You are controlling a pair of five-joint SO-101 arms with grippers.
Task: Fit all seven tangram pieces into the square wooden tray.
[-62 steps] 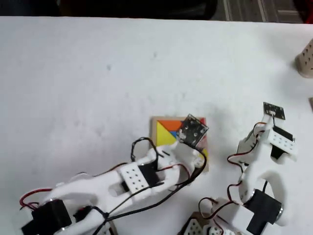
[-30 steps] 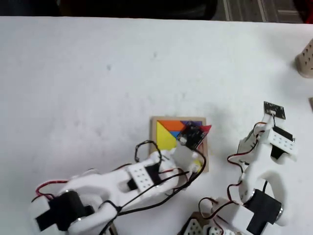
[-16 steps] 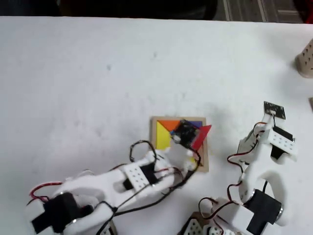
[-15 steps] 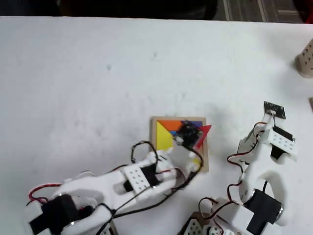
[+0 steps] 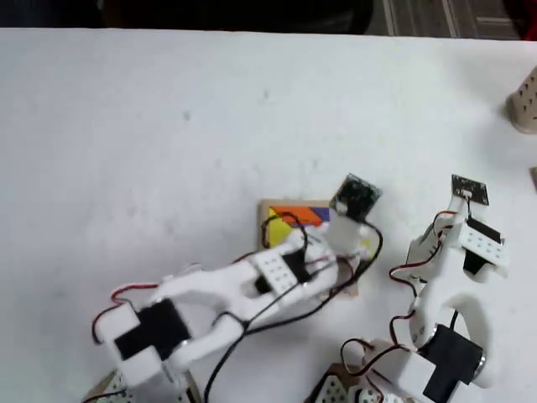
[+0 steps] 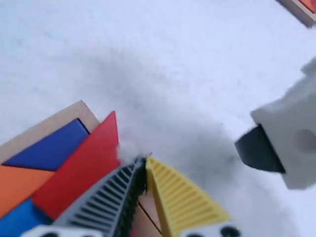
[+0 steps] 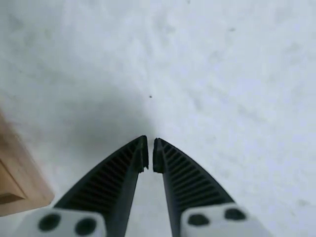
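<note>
Left gripper (image 6: pixel 144 165) clenched, ribbed grey and yellow tips together at rim of the square wooden tray (image 6: pixel 83 111), beside flat red triangle (image 6: pixel 81 170); right gripper (image 7: pixel 150 155) clenched too, just off that tray

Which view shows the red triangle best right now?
Left wrist view: the red triangle lies close up, tip past the tray rim. In the high view the left arm covers it; the right wrist view faces table and a wooden corner.

White matte table top (image 5: pixel 168 126), faintly mottled. Tan cone-like object with dark dots (image 5: pixel 526 105) stands at the table's right edge, cut off by the frame. Dark floor strip (image 5: pixel 210 13) lies beyond the far edge.
</note>
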